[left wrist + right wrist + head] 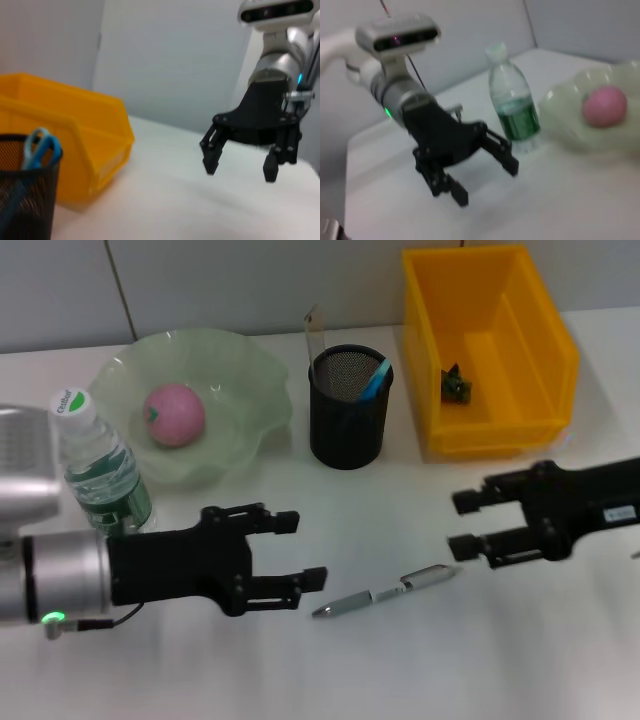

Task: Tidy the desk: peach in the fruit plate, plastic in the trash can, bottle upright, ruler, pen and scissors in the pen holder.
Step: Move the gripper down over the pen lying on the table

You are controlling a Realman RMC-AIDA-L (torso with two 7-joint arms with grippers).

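Nearest the robot on the white desk [420, 670]: silver pen [385, 592] lying flat between left gripper [300, 551] and right gripper [462, 523], both spread wide, holding nothing. Farther back: bottle [98, 465] upright, peach [175, 414] in the fruit plate [250, 390], scissors [374, 379] and ruler [315, 332] in the pen holder [348, 420], yellow trash can [490, 350] behind.

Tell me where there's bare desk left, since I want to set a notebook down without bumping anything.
Bare patches: the near strip in front of the pen, and the gap between pen holder and right gripper. Crowded: the back row of bottle, fruit plate, pen holder, yellow bin; the left gripper fills mid-left.
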